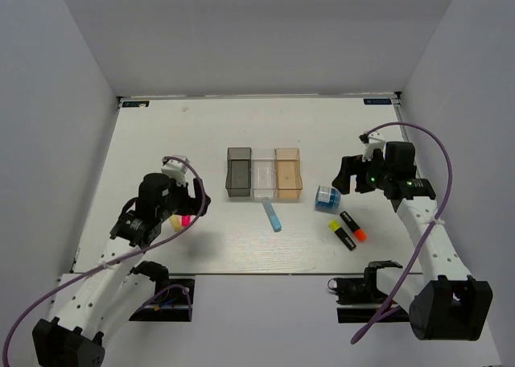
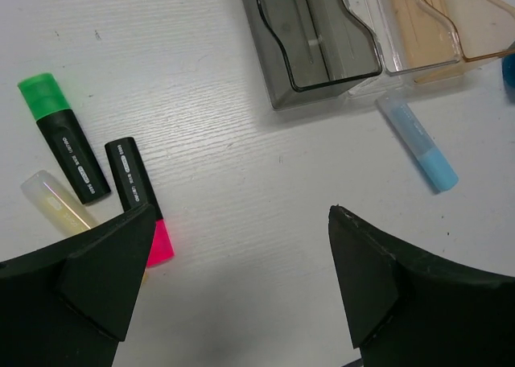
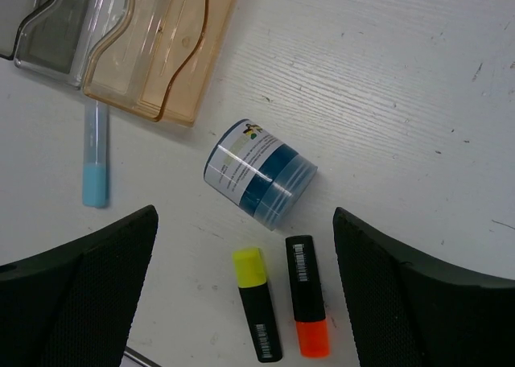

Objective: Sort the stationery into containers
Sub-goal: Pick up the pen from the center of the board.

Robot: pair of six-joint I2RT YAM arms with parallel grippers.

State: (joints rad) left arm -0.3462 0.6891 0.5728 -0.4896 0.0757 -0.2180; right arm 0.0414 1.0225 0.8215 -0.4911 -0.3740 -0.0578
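Three joined bins stand mid-table: dark grey [image 1: 239, 174], clear [image 1: 263, 178] and orange-tan [image 1: 288, 174]. A light blue stick [image 1: 272, 216] lies just in front of them. My left gripper [image 1: 191, 204] is open and empty above the table [image 2: 240, 208]. Beside its left finger lie a pink-ended highlighter [image 2: 138, 198], a green-ended highlighter [image 2: 64, 138] and a pale yellow stick [image 2: 56, 206]. My right gripper [image 1: 348, 176] is open and empty [image 3: 245, 214], above a small blue jar [image 3: 259, 172], a yellow-ended highlighter [image 3: 257, 303] and an orange-ended highlighter [image 3: 307, 298].
The bins also show in the left wrist view, with the dark grey one [image 2: 318, 37] nearest, and in the right wrist view, with the orange-tan one [image 3: 157, 45] nearest. White walls close in the table at the left, right and back.
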